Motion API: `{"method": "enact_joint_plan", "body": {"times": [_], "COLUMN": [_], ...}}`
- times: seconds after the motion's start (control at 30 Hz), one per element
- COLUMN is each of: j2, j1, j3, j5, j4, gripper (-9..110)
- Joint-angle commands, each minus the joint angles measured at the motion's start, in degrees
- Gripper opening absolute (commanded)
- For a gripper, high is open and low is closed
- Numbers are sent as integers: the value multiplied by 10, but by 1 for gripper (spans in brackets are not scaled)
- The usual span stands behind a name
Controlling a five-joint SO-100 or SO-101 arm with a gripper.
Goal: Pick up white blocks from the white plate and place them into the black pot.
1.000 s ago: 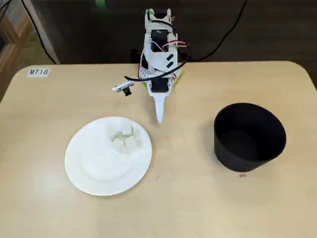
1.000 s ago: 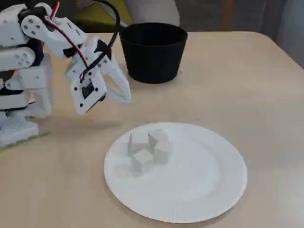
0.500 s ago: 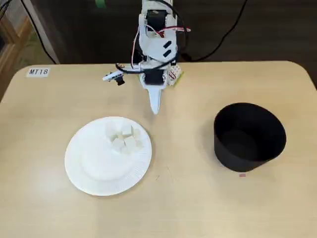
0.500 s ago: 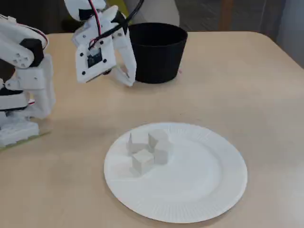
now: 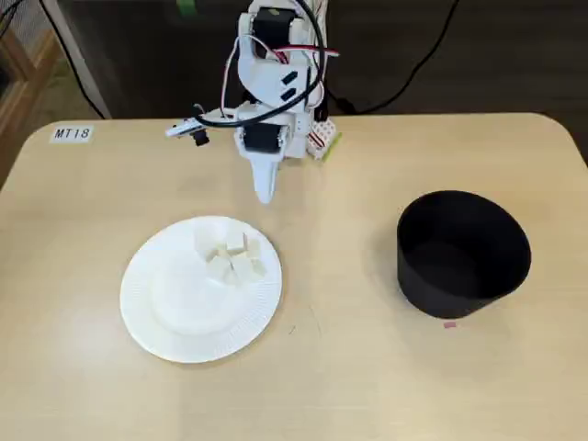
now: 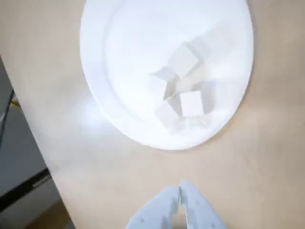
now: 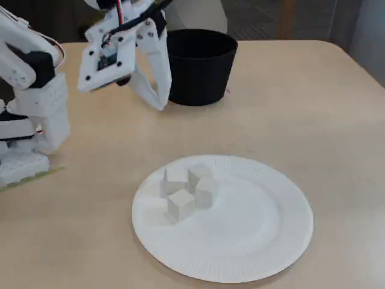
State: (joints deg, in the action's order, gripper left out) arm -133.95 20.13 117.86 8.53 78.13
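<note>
Several small white blocks (image 5: 234, 256) lie bunched together on the white plate (image 5: 165, 312), toward its far right side in a fixed view; they also show in the wrist view (image 6: 183, 95) and in another fixed view (image 7: 187, 189). The plate also shows in the wrist view (image 6: 124, 57) and in a fixed view (image 7: 252, 241). The black pot (image 5: 462, 253) stands to the right, empty inside; it also shows in a fixed view (image 7: 200, 65). My gripper (image 5: 265, 191) hangs shut and empty above the table behind the plate, fingertips pointing down (image 6: 180, 187) (image 7: 159, 103).
The arm's white base (image 7: 27, 120) stands at the table's back edge. A label reading MT18 (image 5: 72, 134) is stuck at the far left corner. A small pink mark (image 5: 449, 323) lies in front of the pot.
</note>
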Motion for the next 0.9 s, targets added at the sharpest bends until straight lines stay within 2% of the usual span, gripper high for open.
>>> {"method": "enact_joint_plan", "body": {"times": [0.0, 0.23, 0.47, 0.77, 0.87], "j2": [69, 246, 319, 347, 357], "j1": [66, 134, 169, 135, 127], "j3": [-101, -203, -200, -190, -180], "j5": [1, -12, -50, -96, -117], "j4": [45, 134, 135, 55, 28], "gripper": [-2, -2, -2, 24, 28]}}
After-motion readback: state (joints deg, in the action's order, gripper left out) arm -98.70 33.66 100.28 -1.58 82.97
